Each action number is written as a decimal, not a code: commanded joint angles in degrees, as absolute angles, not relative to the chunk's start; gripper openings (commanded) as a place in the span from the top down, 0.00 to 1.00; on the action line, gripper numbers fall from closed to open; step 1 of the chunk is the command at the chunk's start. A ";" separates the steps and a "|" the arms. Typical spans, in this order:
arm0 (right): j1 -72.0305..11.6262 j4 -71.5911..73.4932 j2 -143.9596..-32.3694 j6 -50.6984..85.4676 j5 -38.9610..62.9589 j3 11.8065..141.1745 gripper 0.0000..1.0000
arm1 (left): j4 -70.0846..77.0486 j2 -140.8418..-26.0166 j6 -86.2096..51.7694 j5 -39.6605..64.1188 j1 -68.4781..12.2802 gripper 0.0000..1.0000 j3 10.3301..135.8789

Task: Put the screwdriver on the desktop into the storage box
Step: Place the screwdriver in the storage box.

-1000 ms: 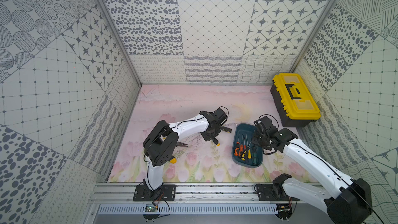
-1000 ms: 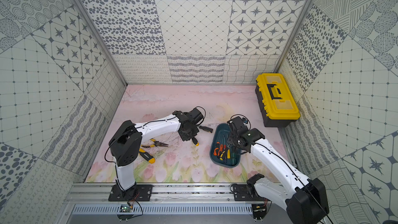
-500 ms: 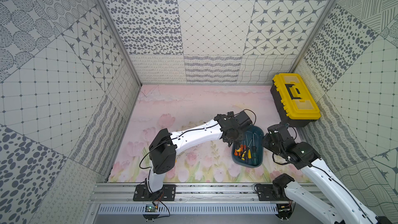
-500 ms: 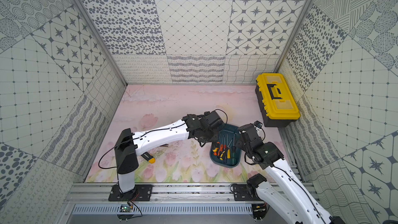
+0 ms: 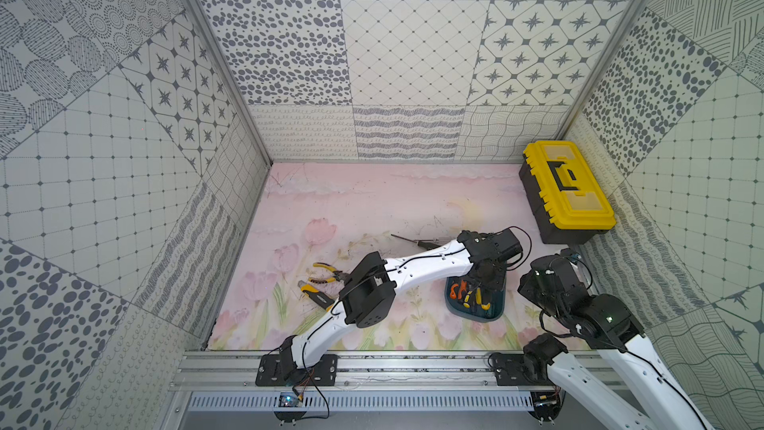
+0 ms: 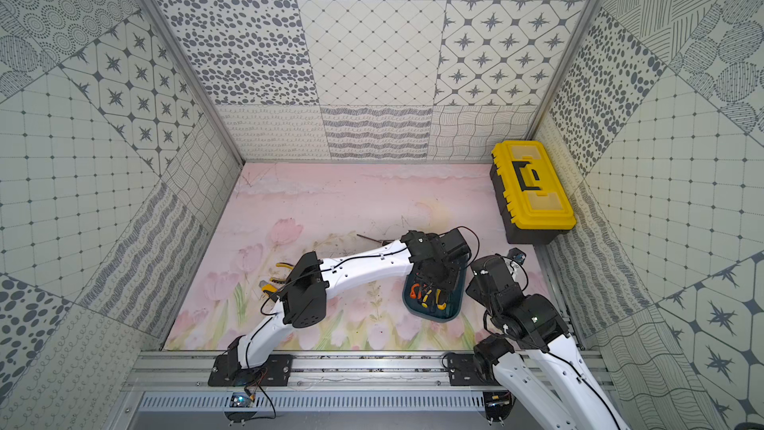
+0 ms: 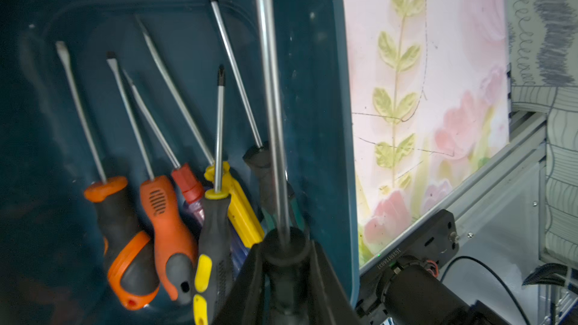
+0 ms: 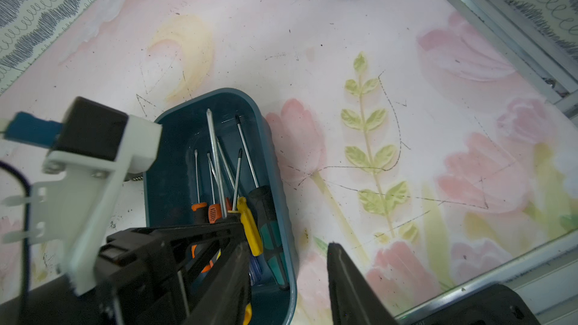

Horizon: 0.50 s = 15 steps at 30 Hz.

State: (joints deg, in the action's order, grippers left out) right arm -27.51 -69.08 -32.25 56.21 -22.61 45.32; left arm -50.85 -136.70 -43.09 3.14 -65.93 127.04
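Observation:
The dark teal storage box [image 5: 475,318] [image 6: 432,316] lies on the pink desktop [image 5: 372,208] and holds several screwdrivers with orange, yellow and green handles. My left gripper [image 7: 284,245] [image 5: 484,280] hangs over the box's far end, shut on a black-handled screwdriver [image 7: 271,104] [image 8: 215,157]. Its long steel shaft runs above the tools in the box. A thin screwdriver [image 5: 413,240] [image 6: 372,238] rests on the desktop behind the left arm, partly hidden. My right gripper [image 8: 286,245] [image 5: 533,283] stands open and empty just right of the box.
A black toolbox with a yellow lid [image 5: 566,192] [image 6: 531,188] stands at the back right wall. Yellow-handled pliers [image 5: 326,273] and a yellow-and-black tool [image 5: 312,293] lie left of the left arm's elbow. An aluminium rail [image 5: 413,366] borders the front.
My left arm has swung right from the middle of the desktop to above the storage box, carrying the screwdriver. My right gripper has drawn back from over the box to its right side.

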 commanded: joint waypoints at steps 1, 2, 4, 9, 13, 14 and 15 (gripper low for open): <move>-27.31 -70.04 -31.29 57.27 -24.08 46.30 0.55 | -57.40 -140.16 -36.86 5.91 -66.11 0.90 130.43; -27.32 -70.05 -31.54 57.08 -24.23 46.50 0.55 | -57.73 -140.18 -36.75 5.25 -66.12 0.87 130.38; -27.33 -69.97 -32.32 56.59 -24.32 46.94 0.55 | -57.97 -139.98 -36.65 4.46 -65.97 0.79 130.41; -27.29 -69.96 -33.78 55.10 -25.06 48.25 0.55 | -57.26 -136.99 -37.88 0.72 -65.50 0.63 130.15; -27.33 -69.48 -35.71 53.15 -26.04 49.42 0.55 | -53.56 -131.49 -39.21 -2.05 -64.73 0.49 127.06; -27.33 -68.92 -36.35 52.53 -26.04 49.69 0.55 | -53.02 -130.10 -40.02 -2.59 -64.40 0.47 125.93; -27.32 -68.03 -37.11 51.69 -25.84 49.88 0.55 | -52.35 -128.62 -41.01 -3.16 -63.88 0.47 124.87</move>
